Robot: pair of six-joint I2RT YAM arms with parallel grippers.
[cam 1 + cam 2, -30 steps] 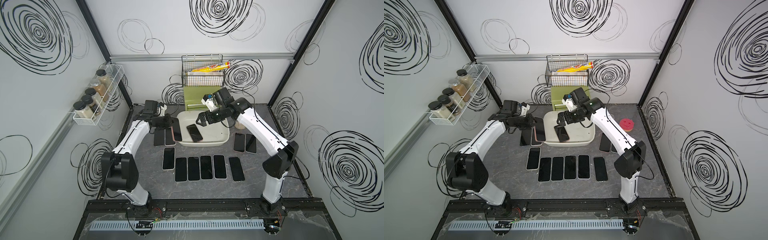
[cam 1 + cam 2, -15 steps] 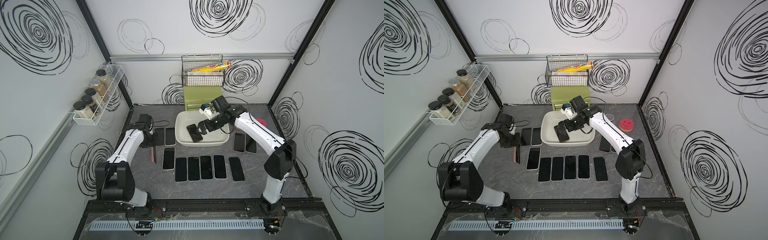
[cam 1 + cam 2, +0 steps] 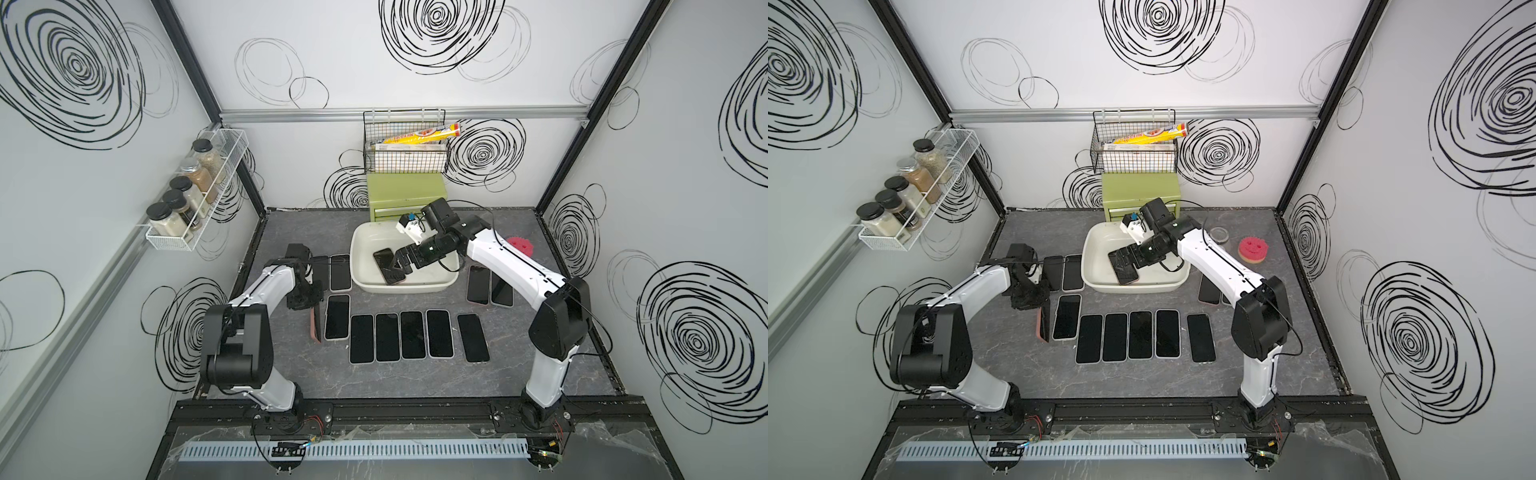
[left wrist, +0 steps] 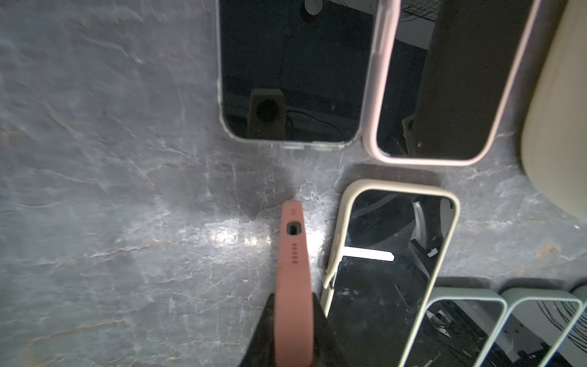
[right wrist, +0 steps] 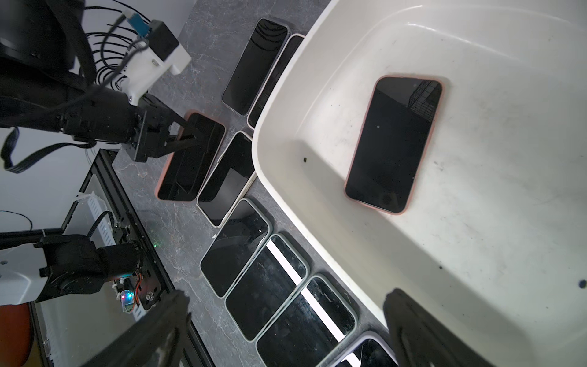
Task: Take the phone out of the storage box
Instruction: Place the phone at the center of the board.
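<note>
Now we log the left claw [image 3: 313, 309] clamped on a pink phone [image 4: 293, 279], carried out over the worktop [image 3: 519, 374]; right claw [image 3: 396, 266], spread wide, moved over a phone [image 5: 394, 143] in the box [image 3: 415, 287].

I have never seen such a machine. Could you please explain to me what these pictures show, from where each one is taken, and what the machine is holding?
This is a robot with two white arms, each ending in a claw. Two pictures look down on the whole cell from above and are nearly alike. The other two come from cameras on the wrists. On the grey table lie many phones, screens up, and an off-white storage box with one phone inside. At the back are a green drawer chest and, above it, a wire basket. The left claw is shut on a pink-cased phone, held on its edge beside the laid-out ones. The right claw is open over the box, holding nothing.
</note>
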